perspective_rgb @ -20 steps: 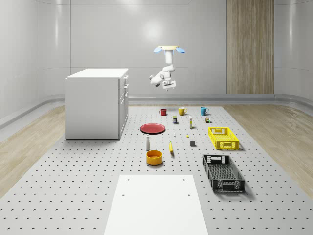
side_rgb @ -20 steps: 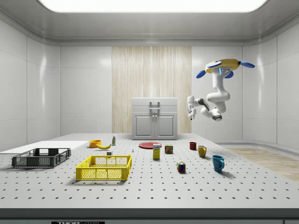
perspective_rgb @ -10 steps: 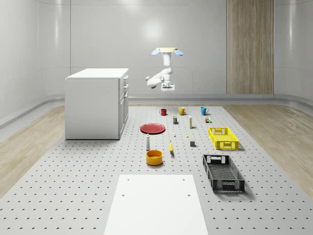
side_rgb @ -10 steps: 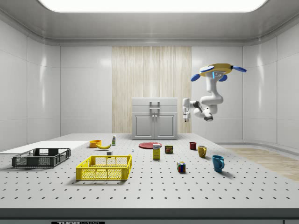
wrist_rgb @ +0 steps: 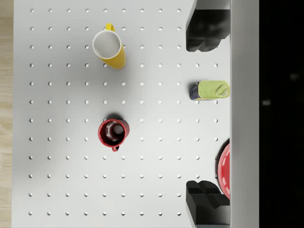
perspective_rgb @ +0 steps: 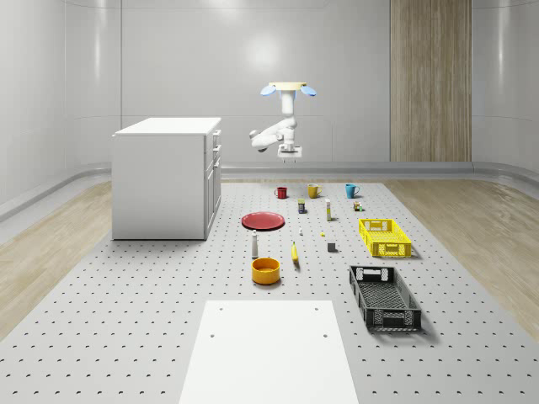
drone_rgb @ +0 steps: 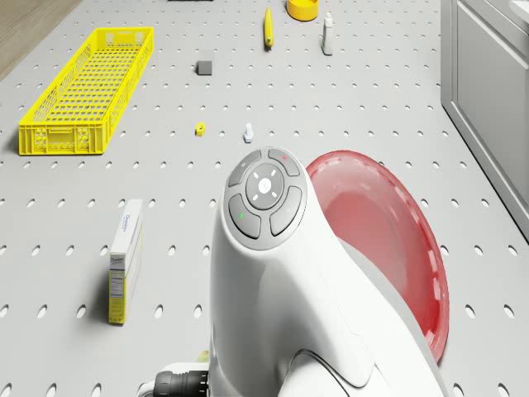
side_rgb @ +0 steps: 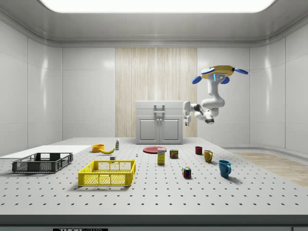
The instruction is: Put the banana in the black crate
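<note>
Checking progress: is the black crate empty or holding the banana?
Empty: the black mesh crate holds nothing; the yellow banana lies on the counter.

No text can be made out with certainty. The narrow white box standing on the counter carries a line of small dark print along its upper edge in the drone view, but the letters are too small to read. A strip at the lower edge of the side view, on the counter's front face, bears pale marks that cannot be read either.
</note>
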